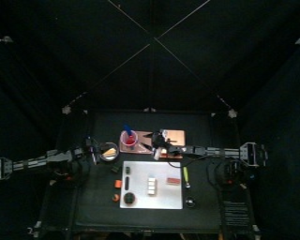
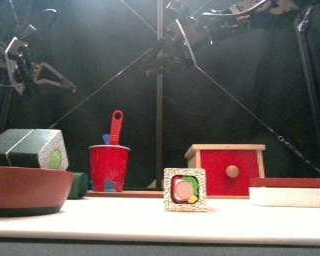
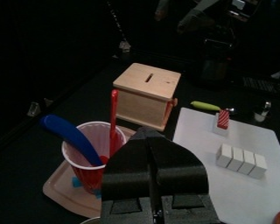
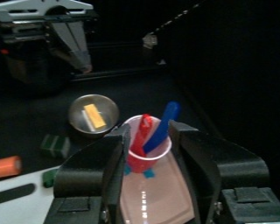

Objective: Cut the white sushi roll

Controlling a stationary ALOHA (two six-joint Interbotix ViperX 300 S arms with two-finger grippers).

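Note:
The white sushi roll [image 3: 240, 159] lies on the white board [image 3: 213, 179]; in the top view it [image 1: 130, 198] is at the board's middle. My left gripper [image 3: 154, 142] is shut and empty, to the left of the red cup [image 3: 90, 156] and well away from the roll. My right gripper [image 4: 149, 144] is open and hangs to the right of the same red cup [image 4: 146, 150], which holds a blue and a red utensil. In the top view both grippers sit behind the board, the left [image 1: 105, 150] and the right [image 1: 157, 144].
A wooden box [image 1: 174, 136] with a red front [image 2: 227, 170] stands behind the board. A metal bowl with a yellow piece [image 4: 94, 114] is at the left. A small orange-red piece [image 1: 115, 198] lies just left of the board, and a red-and-white piece [image 3: 222, 120] lies on the board.

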